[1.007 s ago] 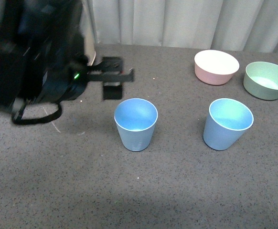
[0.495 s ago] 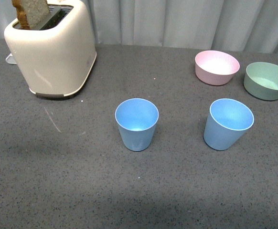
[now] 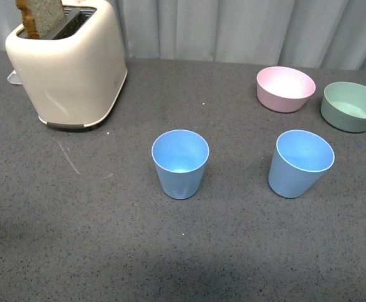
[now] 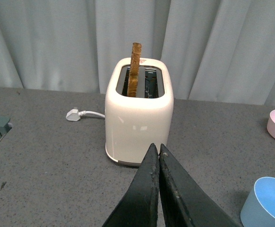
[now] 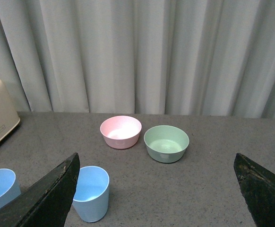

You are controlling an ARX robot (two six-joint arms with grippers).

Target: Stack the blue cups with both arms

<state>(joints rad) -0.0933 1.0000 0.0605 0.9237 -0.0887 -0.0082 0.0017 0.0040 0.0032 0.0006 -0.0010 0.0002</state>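
Speckled grey surface (image 3: pixel 107 239) before pale curtains (image 3: pixel 233 28) carries a blue cup (image 3: pixel 180 165) at centre, a second blue cup (image 3: pixel 299 165) to its right; the toaster (image 3: pixel 70 69) label is unreadable. Left pincer (image 4: pixel 158 151) is closed, right pincer (image 5: pixel 156 161) spread wide.

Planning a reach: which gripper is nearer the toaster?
Left, probably. The left gripper has its shut fingers aimed at the toaster, close ahead. The right gripper, fingers open, faces the green bowl, with the toaster at its view's edge.
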